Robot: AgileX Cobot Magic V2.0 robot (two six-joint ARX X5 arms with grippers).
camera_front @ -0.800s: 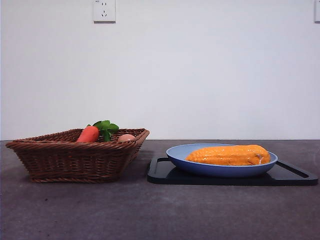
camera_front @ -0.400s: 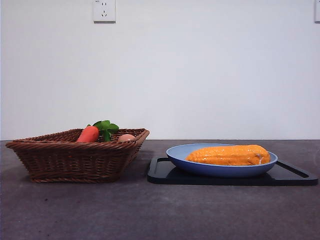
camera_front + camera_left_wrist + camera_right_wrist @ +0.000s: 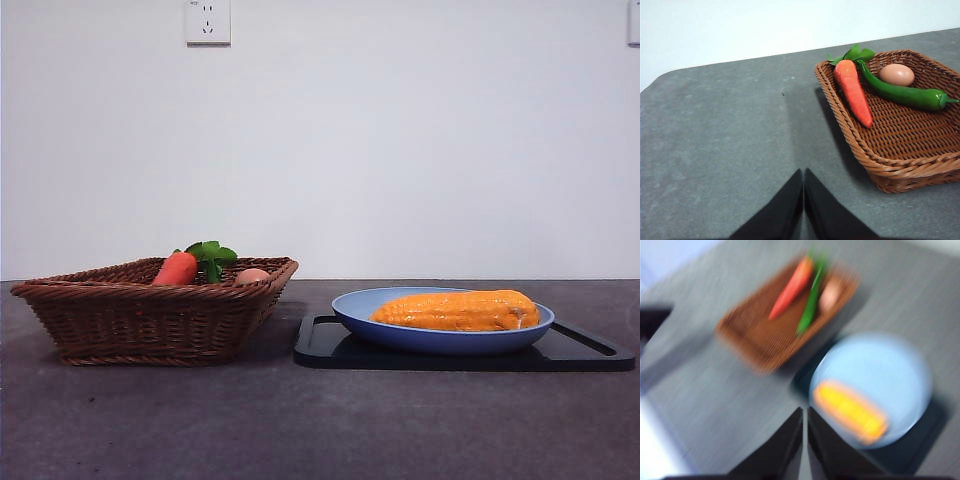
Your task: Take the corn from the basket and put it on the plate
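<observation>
The yellow-orange corn [image 3: 458,310] lies lengthwise in the light-blue plate [image 3: 360,306], and the blurred right wrist view shows the corn [image 3: 850,411] on the plate [image 3: 885,365] too. The brown wicker basket [image 3: 150,320] stands to the plate's left. My left gripper [image 3: 803,175] is shut, over bare table beside the basket [image 3: 900,165]. My right gripper [image 3: 805,412] is shut, high above the table, near the plate's edge in its view. Neither gripper shows in the front view.
A black tray [image 3: 330,345] lies under the plate. In the basket are a carrot [image 3: 854,91] with green leaves, a green pepper [image 3: 900,93] and a tan egg [image 3: 896,74]. A wall with a socket [image 3: 208,20] stands behind the table.
</observation>
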